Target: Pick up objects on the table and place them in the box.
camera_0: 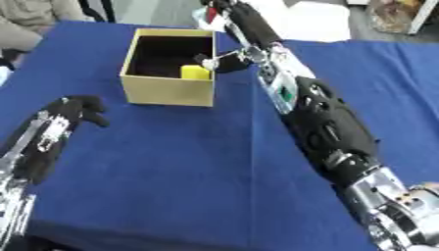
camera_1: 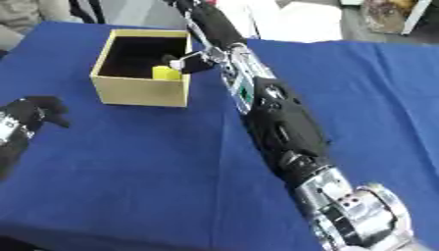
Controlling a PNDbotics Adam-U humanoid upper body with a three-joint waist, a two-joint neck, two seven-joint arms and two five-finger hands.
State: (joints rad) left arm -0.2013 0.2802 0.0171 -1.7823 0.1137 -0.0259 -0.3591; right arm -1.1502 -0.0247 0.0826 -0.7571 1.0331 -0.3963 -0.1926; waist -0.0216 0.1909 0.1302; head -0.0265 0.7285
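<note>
A: In the left eye view, where does the box sit?
B: The box (camera_0: 169,66) stands open in the upper middle of the frame, on the blue tabletop (camera_0: 188,166). A yellow block (camera_0: 195,72) lies inside it, against the right-hand wall.
A: And the right hand?
B: The right arm (camera_0: 322,117) runs from the lower right corner up toward the top centre. The right hand (camera_0: 225,61) is at the box's right rim, just beside the yellow block. Its fingers are spread open there.
A: The left one?
B: The left hand (camera_0: 70,112) hovers above the cloth at the middle left, fingers relaxed and slightly parted, pinching nothing, well apart from the box.

A: Does the right eye view add anything?
B: The same layout, shifted left. The box is in the upper left, the yellow block by its right wall, with the right hand touching or nearly touching that rim. Its fingers are open here too. The left hand shows only at the left edge, loosely spread above the tabletop.
</note>
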